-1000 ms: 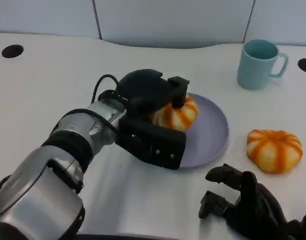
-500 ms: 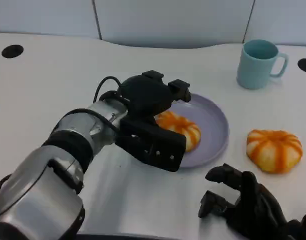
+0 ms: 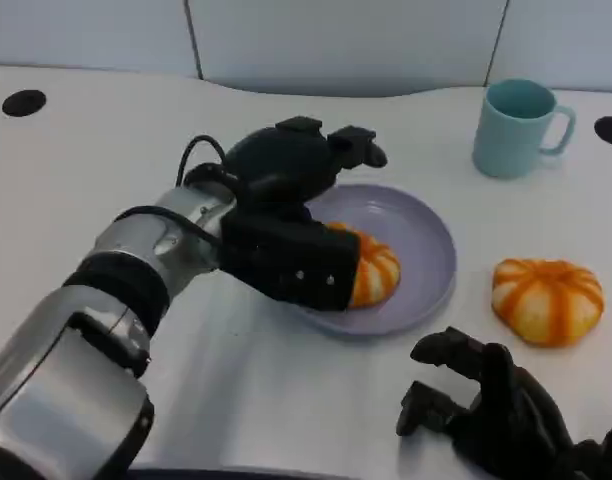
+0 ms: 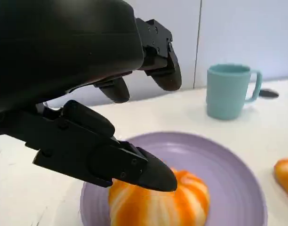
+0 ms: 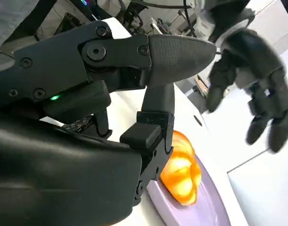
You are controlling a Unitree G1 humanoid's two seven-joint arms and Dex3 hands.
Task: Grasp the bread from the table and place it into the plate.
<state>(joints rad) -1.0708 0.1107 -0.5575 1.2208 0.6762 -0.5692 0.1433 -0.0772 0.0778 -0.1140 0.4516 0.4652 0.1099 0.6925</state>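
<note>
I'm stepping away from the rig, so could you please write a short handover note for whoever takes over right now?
Left hand: open, fingers spread above the plate, holding nothing.
Right hand: near the table's front edge, holding nothing.
One bread lies in the plate. A second bread sits on the table right of the plate.
Done: bread placed.
Left: draw the left hand clear; the second bread is untouched.

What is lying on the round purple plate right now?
One orange-and-white striped bread roll lies on the round purple plate. The left hand hovers open above, covering the roll's left side in the head view.
</note>
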